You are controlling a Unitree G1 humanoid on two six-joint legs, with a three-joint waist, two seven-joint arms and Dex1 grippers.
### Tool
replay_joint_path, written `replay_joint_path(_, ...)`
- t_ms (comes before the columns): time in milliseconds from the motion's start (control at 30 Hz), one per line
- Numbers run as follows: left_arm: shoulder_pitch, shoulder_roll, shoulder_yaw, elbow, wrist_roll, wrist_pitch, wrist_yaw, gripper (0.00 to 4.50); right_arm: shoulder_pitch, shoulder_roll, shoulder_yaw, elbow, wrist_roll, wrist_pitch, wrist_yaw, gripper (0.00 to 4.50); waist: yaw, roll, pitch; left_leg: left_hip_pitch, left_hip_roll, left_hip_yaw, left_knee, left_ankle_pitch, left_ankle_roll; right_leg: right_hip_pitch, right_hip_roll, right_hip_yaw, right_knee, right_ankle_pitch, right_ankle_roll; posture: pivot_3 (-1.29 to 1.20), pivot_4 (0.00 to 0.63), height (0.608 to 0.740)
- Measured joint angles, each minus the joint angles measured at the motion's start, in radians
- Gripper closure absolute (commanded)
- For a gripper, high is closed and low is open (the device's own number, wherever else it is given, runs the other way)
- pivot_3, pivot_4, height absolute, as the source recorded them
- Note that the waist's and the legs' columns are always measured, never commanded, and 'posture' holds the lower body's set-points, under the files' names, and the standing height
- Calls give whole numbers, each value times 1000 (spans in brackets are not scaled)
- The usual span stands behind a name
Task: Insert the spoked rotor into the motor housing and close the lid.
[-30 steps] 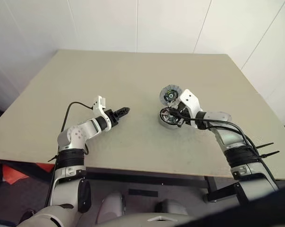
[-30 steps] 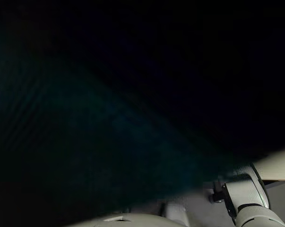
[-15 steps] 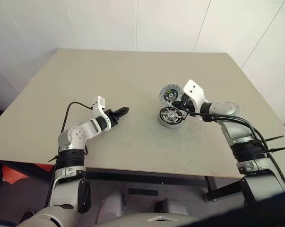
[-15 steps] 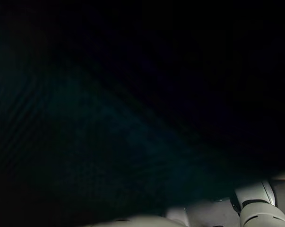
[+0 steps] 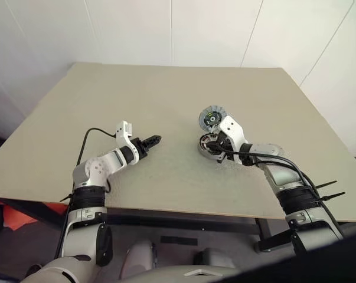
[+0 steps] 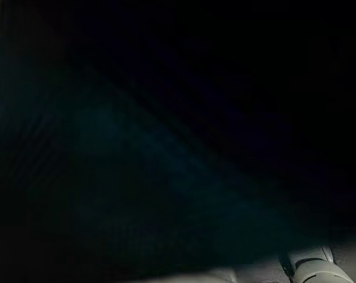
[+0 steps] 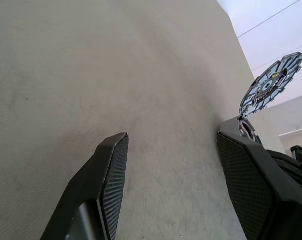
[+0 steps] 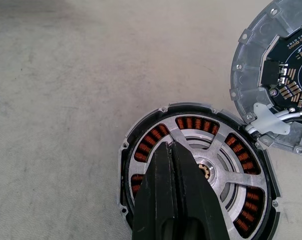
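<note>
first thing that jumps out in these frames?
The motor housing right of centre on the table, copper windings visible, with the spoked rotor already seated inside. The shut right gripper is over the rotor, and the lid stands open behind the housing.

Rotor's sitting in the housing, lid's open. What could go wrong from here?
1. The shut right gripper sits over the rotor; pulling away could drag it askew in the housing.
2. The lid stands upright on its hinge; a nudge might slam it or shift the whole unit.
</note>
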Motion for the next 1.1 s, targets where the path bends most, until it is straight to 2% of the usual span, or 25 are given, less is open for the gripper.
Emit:
replay_joint_path(300, 4, -7, -6, 1, 0, -3, 0, 1523, -59, -110, -59, -115, 26, -32, 69, 4500, 0, 0, 1, -6, 3, 6, -2, 2, 7, -6, -1, 0, -1, 1, 1, 0, 0, 740)
replay_joint_path(467, 4, -9, -8, 6, 1, -13, 0, 1523, -77, -207, -31, -137, 10, -77, 168, 4500, 3, 0, 1, -9, 3, 7, -2, 1, 9, -7, -1, -1, -3, 1, 1, 0, 0, 740)
replay_joint_path(567, 3, -8, -11, 17, 3, -23, 0, 1487, -55, -306, 32, -133, -24, -142, 295, 3870, 10, 0, 1, -10, 3, 7, -1, 1, 10, -7, -1, -1, -5, 1, 1, 0, 0, 740)
replay_joint_path(633, 3, -5, -13, 26, 7, -27, -1, 1487, -56, -368, 90, -84, -83, -231, 368, 3234, 9, 0, 1, -10, 3, 7, 0, 0, 10, -7, -1, -1, -5, 1, 1, 0, 0, 740)
replay_joint_path(767, -2, -8, -18, 37, 12, -43, -2, 1487, -133, -381, 177, 40, -214, -433, 391, 1916, -2, 0, 1, -10, 4, 8, 2, 1, 10, -8, -1, -1, -1, 1, 1, 0, 0, 740)
replay_joint_path(900, -5, -14, -19, 42, 11, -55, -3, 1487, -211, -368, 213, 94, -265, -587, 429, 1916, -3, 0, 1, -9, 6, 8, 2, 1, 9, -8, 0, -1, 1, 1, 0, 0, 0, 740)
replay_joint_path(1100, 18, -25, -11, 28, 5, -66, 1, 1487, -300, -299, 266, 224, -329, -708, 443, 1916, -3, 0, 1, -12, 6, 8, 5, 1, 11, -10, 0, -1, 1, 1, 0, 0, 0, 740)
